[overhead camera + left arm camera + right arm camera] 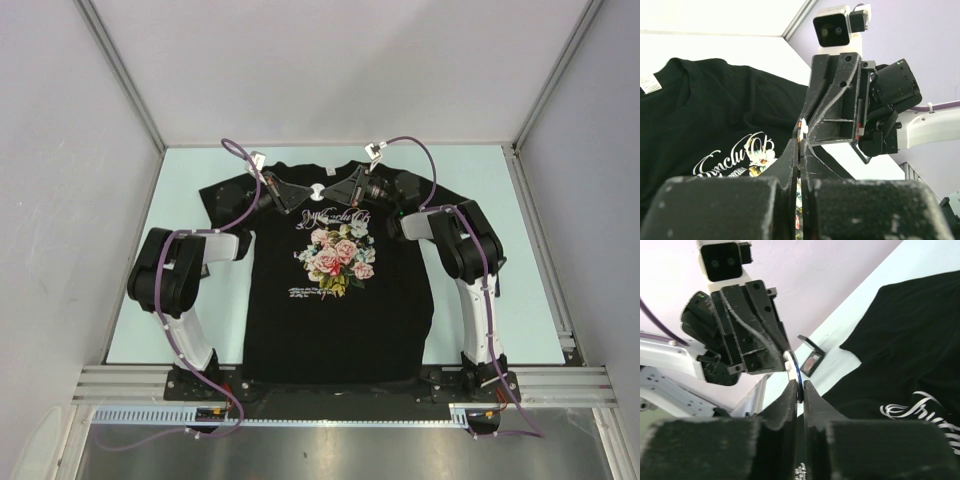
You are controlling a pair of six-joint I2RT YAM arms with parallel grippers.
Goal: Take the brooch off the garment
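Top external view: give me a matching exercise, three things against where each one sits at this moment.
1. black short-sleeved T-shirt
2. small white brooch
3. pink-and-white rose print

A. middle of the chest, under the white lettering
B. pinched between the left gripper and right gripper
C. spread flat on the pale green table

Pairs: 1-C, 2-B, 3-A.
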